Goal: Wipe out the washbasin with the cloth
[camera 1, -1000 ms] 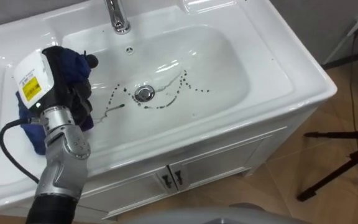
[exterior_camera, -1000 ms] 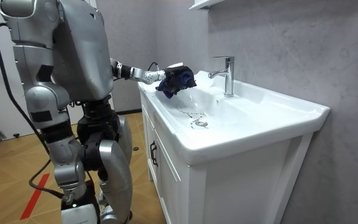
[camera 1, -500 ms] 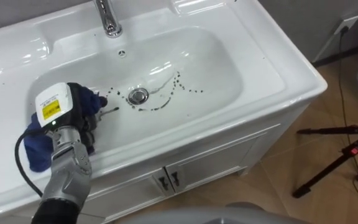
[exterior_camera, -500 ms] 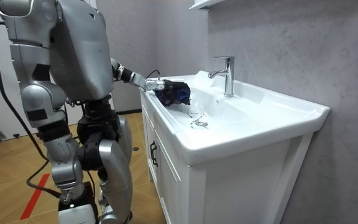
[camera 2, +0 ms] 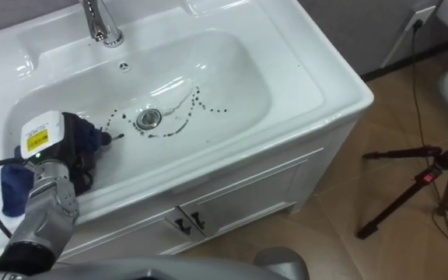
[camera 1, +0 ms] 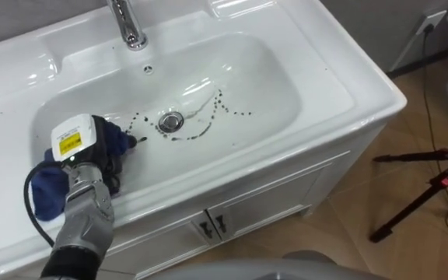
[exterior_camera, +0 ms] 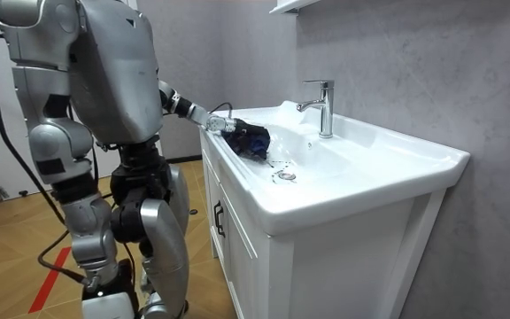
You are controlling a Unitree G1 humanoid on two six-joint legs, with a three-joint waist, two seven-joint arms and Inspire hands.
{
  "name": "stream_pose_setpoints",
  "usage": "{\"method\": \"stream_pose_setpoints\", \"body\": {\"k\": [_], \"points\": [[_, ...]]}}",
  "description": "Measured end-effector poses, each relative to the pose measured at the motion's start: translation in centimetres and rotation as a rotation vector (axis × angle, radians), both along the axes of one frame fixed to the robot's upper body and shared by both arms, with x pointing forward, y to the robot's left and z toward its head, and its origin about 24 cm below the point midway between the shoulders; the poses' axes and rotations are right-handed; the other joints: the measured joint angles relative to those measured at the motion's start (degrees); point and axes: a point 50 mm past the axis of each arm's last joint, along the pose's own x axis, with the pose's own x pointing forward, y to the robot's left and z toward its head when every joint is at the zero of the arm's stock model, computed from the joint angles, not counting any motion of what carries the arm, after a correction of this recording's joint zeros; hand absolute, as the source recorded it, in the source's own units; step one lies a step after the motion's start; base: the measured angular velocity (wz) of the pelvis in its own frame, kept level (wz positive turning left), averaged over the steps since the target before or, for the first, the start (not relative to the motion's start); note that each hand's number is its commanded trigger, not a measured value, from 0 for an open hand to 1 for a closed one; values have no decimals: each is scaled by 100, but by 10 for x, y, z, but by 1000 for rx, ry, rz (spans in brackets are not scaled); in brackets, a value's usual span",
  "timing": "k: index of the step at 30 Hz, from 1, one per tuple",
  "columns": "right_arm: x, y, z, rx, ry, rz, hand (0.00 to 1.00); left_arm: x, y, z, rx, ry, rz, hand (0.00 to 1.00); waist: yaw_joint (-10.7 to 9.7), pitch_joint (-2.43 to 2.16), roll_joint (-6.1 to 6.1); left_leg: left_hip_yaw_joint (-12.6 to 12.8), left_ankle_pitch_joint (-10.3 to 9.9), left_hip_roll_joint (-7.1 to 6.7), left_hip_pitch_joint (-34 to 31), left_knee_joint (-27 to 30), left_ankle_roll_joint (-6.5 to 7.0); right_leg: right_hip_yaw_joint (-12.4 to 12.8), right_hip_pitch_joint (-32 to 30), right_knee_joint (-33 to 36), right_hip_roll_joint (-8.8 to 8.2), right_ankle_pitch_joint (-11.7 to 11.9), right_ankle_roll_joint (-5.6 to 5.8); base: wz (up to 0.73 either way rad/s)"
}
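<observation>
Left hand (camera 1: 103, 158) curled round bunched blue cloth (camera 1: 43, 191); cloth lies lengthwise from basin (camera 1: 286, 85) left wall toward drain (camera 1: 170, 120).

Glossy basin, soft cloth
Smooth, glossy white basin (camera 1: 302, 54); polished metal faucet (camera 1: 127, 23) and drain ring (camera 1: 170, 120) beyond the left hand (camera 1: 84, 149); matt blue cloth (camera 1: 47, 193) bunched under it.

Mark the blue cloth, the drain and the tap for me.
blue cloth (camera 1: 47, 191), left eye view, on the bunched part beside the wrist.
drain (camera 1: 171, 120), left eye view, on the metal plug's centre.
tap (camera 1: 134, 36), left eye view, on its lower stem.
</observation>
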Motion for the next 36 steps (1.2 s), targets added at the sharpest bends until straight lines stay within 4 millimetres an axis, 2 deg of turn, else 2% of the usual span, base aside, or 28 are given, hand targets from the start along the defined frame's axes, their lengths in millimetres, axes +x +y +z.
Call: {"method": "stream_pose_setpoints", "body": {"k": [6, 8, 10, 15, 20, 23, 28, 33, 36], "points": [[-1, -1, 0, -2, 0, -9, 0, 2, -6, -5, -35, 76, -24, 100, -91, -3, 5, -4, 0, -2, -12, 28, 0, -6, -3, 22, -15, -1, -1, 1], [-1, 0, 0, 6, 3, -10, 0, 5, -11, -6, -105, 87, -14, 100, -136, -2, 18, -5, 0, -4, 2, 28, 0, -48, -15, 32, -32, -1, -1, 5], [1, 0, 0, 14, -3, -12, 0, 5, -11, -7, -153, 100, 3, 100, -230, -24, 72, -27, -7, 0, 2, 19, 7, -62, -21, 33, -25, -3, -1, 4], [-2, -3, 1, 5, 5, -52, 0, 15, -12, -8, -292, 137, 48, 100, -345, -41, 141, -27, -14, 0, -50, 20, 13, -72, -163, 167, -29, -28, -25, -1], [-12, -6, 2, -14, 6, -89, 0, 23, -14, -11, -500, 143, 138, 100, -384, -34, 162, 57, -15, 1, -52, 30, 7, 32, -213, 260, -7, -67, -38, -8], [-20, -6, 2, -14, 20, -112, 0, 25, -12, -14, -569, 145, 193, 100, -392, -35, 176, 113, -17, -10, -43, 32, 7, 74, -221, 319, -12, -69, -36, -9], [-30, -6, 3, -16, 55, -128, 0, 26, -9, -17, -653, 138, 265, 100, -401, -23, 203, 220, -24, -13, -42, 31, 0, 193, -324, 450, 20, -97, -38, -11], [-35, -6, 3, -16, 68, -140, 0, 26, -6, -19, -691, 128, 312, 100, -545, -17, 192, 250, -58, -6, -62, 82, -40, 218, -477, 653, 29, -199, -77, -6], [-33, -6, 3, -15, 61, -144, 0, 34, -8, -14, -708, 105, 310, 100, -597, -13, 169, 276, -80, 19, -132, 130, -74, 293, -594, 743, 72, -219, -108, -10]]}}
